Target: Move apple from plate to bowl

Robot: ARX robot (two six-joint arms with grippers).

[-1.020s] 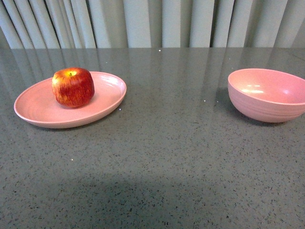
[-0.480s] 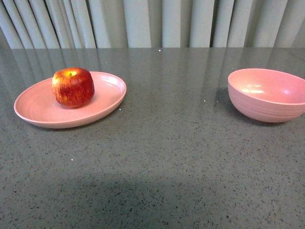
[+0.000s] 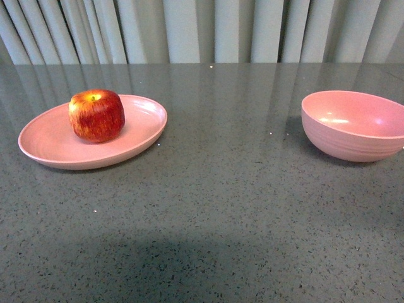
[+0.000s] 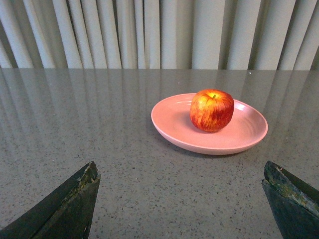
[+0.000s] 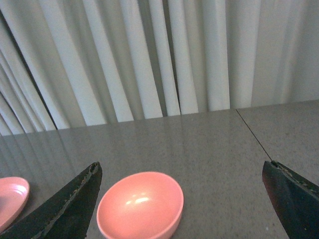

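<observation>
The red apple (image 3: 96, 114) with a yellowish top sits upright on the shallow pink plate (image 3: 44, 145) at the left of the grey table. The deep pink bowl (image 3: 353, 125) stands empty at the right. Neither gripper shows in the front view. In the left wrist view the apple (image 4: 212, 110) rests on the plate (image 4: 172, 119) ahead of my open, empty left gripper (image 4: 182, 172), well short of it. In the right wrist view my open, empty right gripper (image 5: 183, 169) hangs above the table with the bowl (image 5: 140, 205) below, between its dark fingers (image 5: 75, 199).
A pale pleated curtain (image 3: 202, 30) hangs behind the table's far edge. A thin seam (image 5: 251, 132) runs across the tabletop beside the bowl. The plate's edge (image 5: 11, 198) shows in the right wrist view.
</observation>
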